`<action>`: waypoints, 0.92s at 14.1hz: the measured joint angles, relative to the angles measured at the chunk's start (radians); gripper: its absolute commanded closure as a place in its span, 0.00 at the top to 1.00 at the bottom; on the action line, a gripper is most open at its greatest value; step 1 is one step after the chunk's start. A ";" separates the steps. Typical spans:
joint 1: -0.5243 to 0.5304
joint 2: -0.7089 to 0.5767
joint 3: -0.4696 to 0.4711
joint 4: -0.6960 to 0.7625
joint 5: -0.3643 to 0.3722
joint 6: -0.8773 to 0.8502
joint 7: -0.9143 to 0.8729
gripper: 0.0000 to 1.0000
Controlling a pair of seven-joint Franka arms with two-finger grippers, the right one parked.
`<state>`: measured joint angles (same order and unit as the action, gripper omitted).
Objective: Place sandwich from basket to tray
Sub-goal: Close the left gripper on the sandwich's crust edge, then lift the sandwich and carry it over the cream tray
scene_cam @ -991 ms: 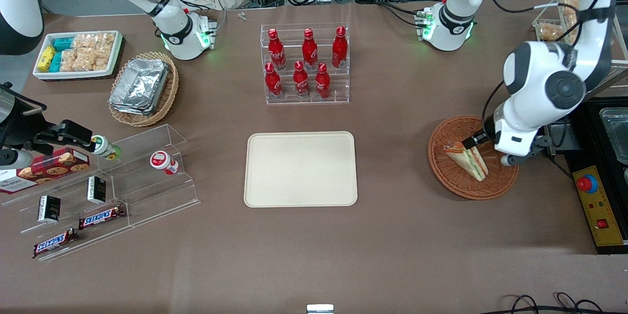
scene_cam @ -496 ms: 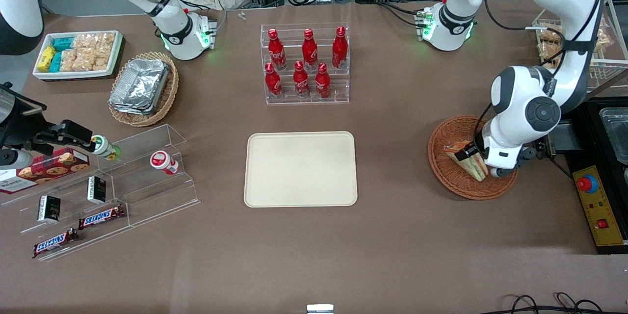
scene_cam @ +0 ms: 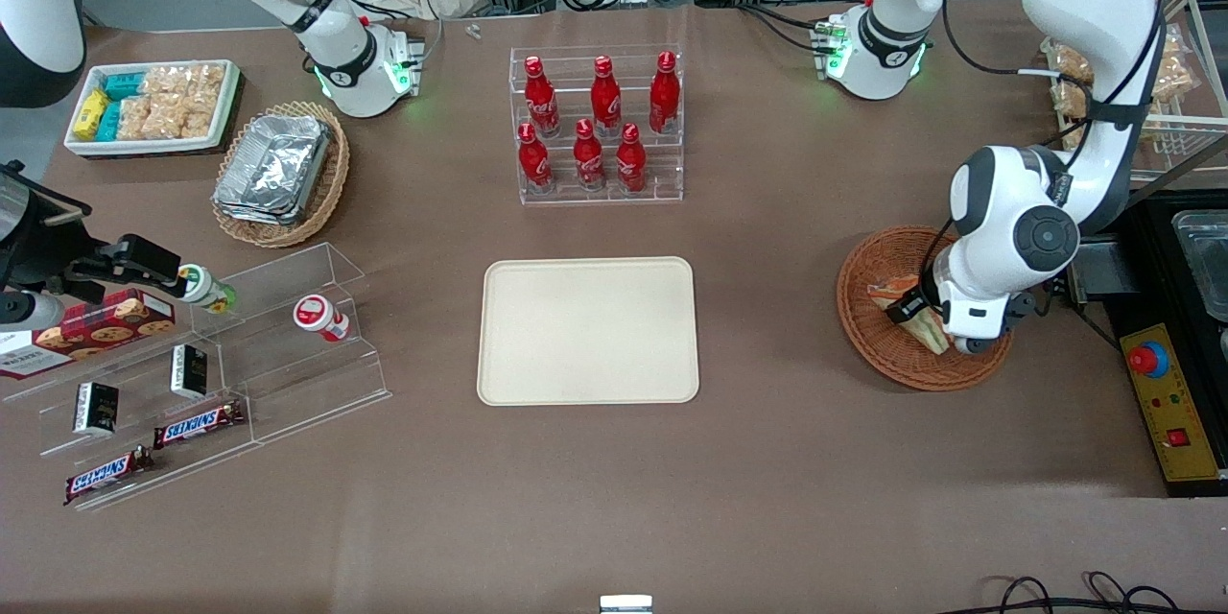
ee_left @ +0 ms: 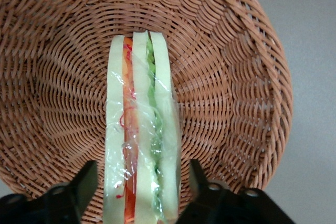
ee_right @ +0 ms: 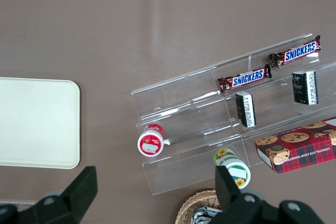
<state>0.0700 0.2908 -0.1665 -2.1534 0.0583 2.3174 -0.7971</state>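
Observation:
The sandwich, a wrapped wedge with white bread and red, orange and green layers, lies in the round reddish-brown wicker basket at the working arm's end of the table. My gripper is down in the basket, open. One black finger stands on each side of the sandwich, with a small gap either way. In the front view the wrist hides part of the sandwich in the basket, with the gripper over it. The cream tray lies bare at the table's middle.
A clear rack of red bottles stands farther from the front camera than the tray. A control box with a red button sits beside the basket. Toward the parked arm's end are acrylic snack shelves, a foil-container basket and a white snack bin.
The working arm has lowered over the basket, bringing the open gripper down around the sandwich. The sandwich itself has not moved.

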 measured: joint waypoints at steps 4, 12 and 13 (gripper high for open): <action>-0.002 -0.014 -0.003 0.059 0.019 -0.090 -0.039 0.00; -0.010 -0.068 -0.029 0.486 -0.005 -0.611 0.062 0.00; -0.013 -0.068 -0.032 0.518 -0.015 -0.647 0.118 0.00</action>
<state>0.0575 0.2230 -0.1984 -1.6350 0.0432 1.6707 -0.6786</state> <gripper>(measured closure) 0.850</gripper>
